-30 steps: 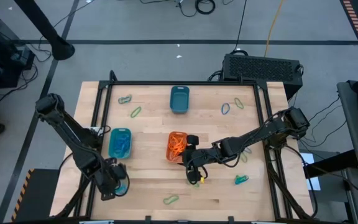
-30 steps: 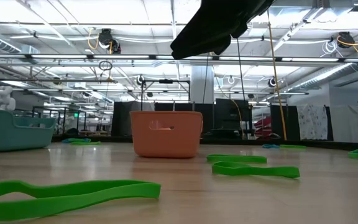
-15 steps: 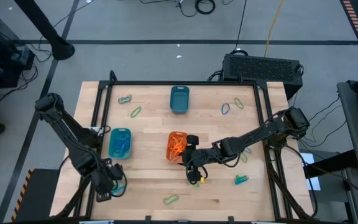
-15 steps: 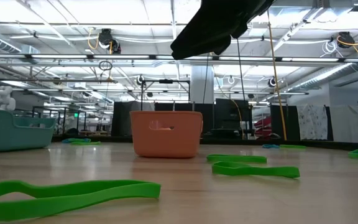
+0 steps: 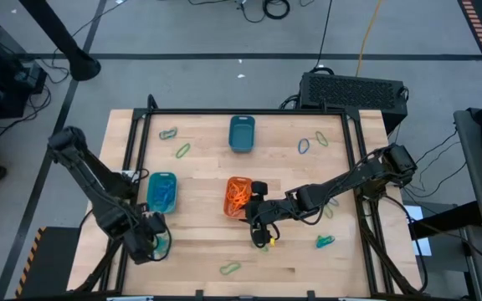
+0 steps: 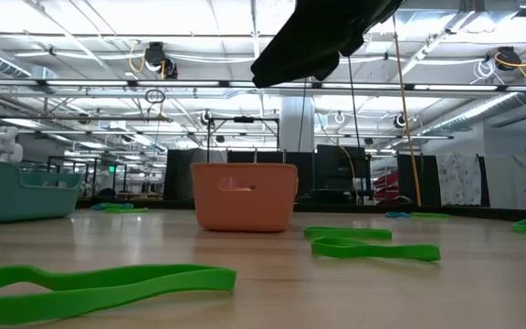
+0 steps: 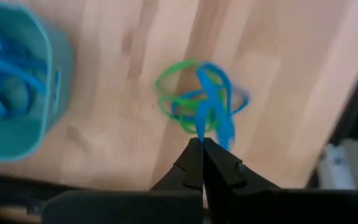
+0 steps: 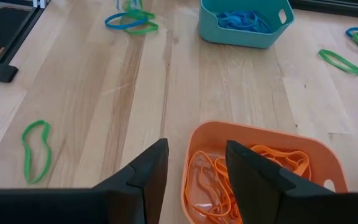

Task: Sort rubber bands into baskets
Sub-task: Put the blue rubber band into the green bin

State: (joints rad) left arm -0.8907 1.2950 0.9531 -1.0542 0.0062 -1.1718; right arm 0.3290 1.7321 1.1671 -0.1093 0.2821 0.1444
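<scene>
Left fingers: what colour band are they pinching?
Blue band, tangled with green ones; left wrist view shows it best.

I count three baskets on the worktop [image 5: 199, 180]: one dark teal basket [image 5: 241, 134], one turquoise basket [image 5: 161, 192], one orange basket [image 5: 238, 197]. Two arms, so two end effectors: left end effector [image 5: 159, 242], right end effector [image 5: 258, 216]. Loose rubber bands on the wood, as far as I can separate them from above: two far left [image 5: 175, 142], two far right [image 5: 312, 142], one green near edge [image 5: 229, 268], one teal-green near the right side [image 5: 325, 242], and a blue-green tangle [image 7: 201, 102] of at least two by the left end effector. Bands inside the orange and turquoise baskets are piled; I can't count those.
</scene>
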